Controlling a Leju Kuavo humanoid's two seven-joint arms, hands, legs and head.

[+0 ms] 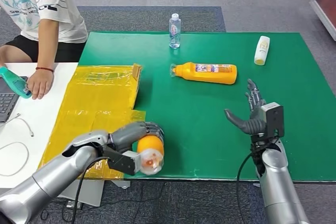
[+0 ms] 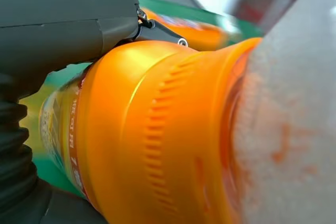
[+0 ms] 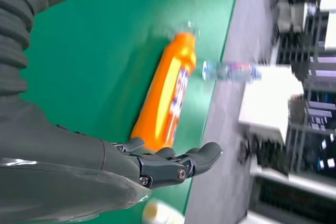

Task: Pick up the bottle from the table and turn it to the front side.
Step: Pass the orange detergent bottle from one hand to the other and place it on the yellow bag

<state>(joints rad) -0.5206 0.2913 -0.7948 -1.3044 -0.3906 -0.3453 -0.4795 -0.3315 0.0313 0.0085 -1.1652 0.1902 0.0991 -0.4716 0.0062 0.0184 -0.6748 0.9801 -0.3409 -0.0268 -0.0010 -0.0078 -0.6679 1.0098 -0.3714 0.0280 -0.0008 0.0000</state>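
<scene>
Two orange bottles on the green bench (image 1: pixel 277 129). One, the held bottle (image 1: pixel 150 151), low and left of centre in the head view, near the bench's front edge, wrapped by the left hand (image 1: pixel 136 137), fingers curled over its top and thumb side beneath; base or cap end facing the camera, pale and translucent. Same held bottle (image 2: pixel 158 140) huge and close in the left wrist view, ribbed orange shoulder and a strip of label at the picture's left, grey thumb (image 2: pixel 67 19) pressed across it.

Other one, the lying bottle (image 1: pixel 206 73), on its side at upper centre, clear cap toward the left, label facing up; also in the right wrist view (image 3: pixel 166 95), orange with a blue and red label.

Right hand (image 1: pixel 253 114) at right of centre, open, holding nothing, fingers spread upward, thumb stretched toward the left, raised above the bench. Fingers (image 3: pixel 170 163) stretched out, apart, in the right wrist view.

Small clear water bottle (image 1: pixel 175 31) upright at the far edge, upper centre. White tube (image 1: pixel 262 50) lying at upper right. Yellow bag (image 1: pixel 99 103) flat at the left, edge just beside the held bottle. Person's hand (image 1: pixel 39 82) at far left on a white table, holding a teal object (image 1: pixel 15 83).
</scene>
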